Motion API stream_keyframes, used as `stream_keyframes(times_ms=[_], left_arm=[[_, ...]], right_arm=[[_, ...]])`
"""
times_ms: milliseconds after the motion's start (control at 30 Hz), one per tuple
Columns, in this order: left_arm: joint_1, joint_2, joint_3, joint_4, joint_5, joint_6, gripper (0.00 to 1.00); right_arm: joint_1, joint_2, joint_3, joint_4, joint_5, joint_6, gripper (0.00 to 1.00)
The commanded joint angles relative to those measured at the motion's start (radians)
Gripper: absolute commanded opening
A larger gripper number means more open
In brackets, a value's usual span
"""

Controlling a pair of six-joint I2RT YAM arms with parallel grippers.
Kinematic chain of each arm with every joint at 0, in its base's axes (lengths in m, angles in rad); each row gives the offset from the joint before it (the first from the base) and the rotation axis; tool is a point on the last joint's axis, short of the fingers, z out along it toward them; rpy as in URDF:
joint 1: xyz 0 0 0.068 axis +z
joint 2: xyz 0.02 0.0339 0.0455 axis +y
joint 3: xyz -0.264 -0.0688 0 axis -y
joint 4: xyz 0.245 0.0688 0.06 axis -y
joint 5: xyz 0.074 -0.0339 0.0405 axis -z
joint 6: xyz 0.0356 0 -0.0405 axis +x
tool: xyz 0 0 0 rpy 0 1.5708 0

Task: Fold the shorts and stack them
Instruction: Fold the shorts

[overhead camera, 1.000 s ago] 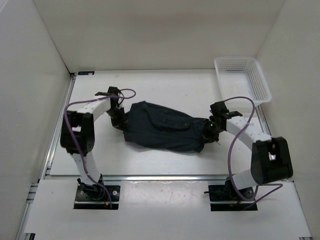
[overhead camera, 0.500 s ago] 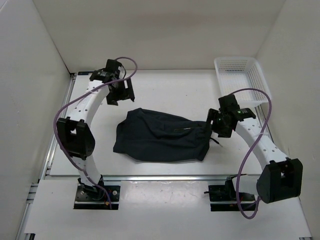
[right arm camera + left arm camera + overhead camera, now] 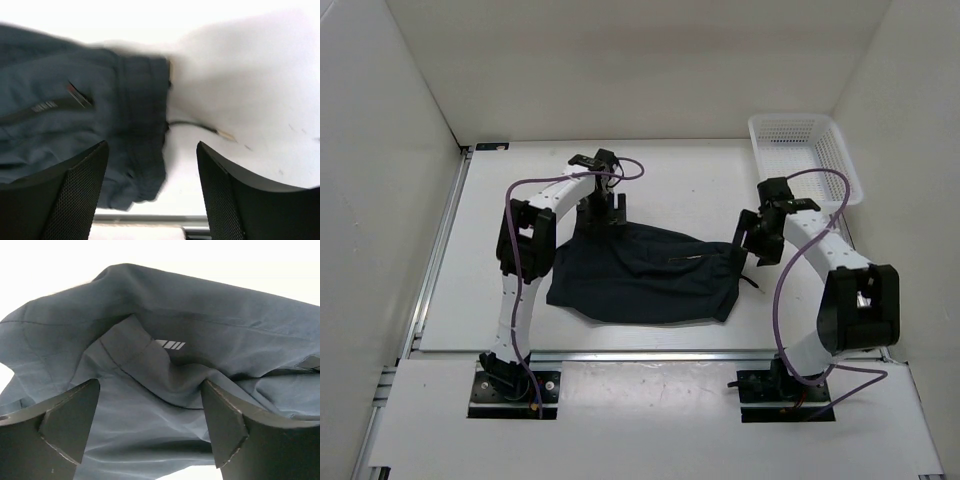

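Dark shorts (image 3: 640,275) lie rumpled in the middle of the table (image 3: 670,175). My left gripper (image 3: 605,218) hangs open over their far edge. My right gripper (image 3: 755,248) is open beside their right end, holding nothing.

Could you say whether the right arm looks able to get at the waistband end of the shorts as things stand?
Probably yes: the right gripper hangs open over the waistband end of the shorts, nothing lies between them, and the left gripper is over the far edge.

dark navy shorts (image 3: 640,275), white striped logo (image 3: 170,345), white lattice basket (image 3: 842,165), purple cables (image 3: 779,300), white table (image 3: 680,185)
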Motion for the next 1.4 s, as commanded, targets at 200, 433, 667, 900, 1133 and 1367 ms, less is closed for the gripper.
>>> stream_keyframes(times_ms=[200,433,667,900,1133,1367], left_arm=[[0.005,-0.02,0.084,-0.024,0.021,0.038,0.19],[0.005,-0.102,0.084,-0.034,0.001,0.038,0.1],[0.076,-0.257,0.032,-0.033,0.007,0.038,0.1],[0.175,-0.359,-0.022,-0.05,0.008,0.055,0.1],[0.229,-0.16,0.14,-0.057,0.071,0.058,0.23],[0.219,-0.191,0.123,-0.073,-0.013,0.025,0.86]], right_arm=[[-0.003,0.113,0.064,0.107,-0.112,-0.027,0.4],[-0.003,0.092,0.073,0.116,-0.133,-0.047,0.0],[-0.003,0.005,0.145,0.033,-0.067,-0.067,0.0],[0.006,0.004,0.22,-0.002,-0.104,-0.067,0.0],[0.006,0.177,0.367,0.062,-0.032,-0.008,0.75],[0.043,0.066,0.337,0.074,0.095,0.03,0.99]])
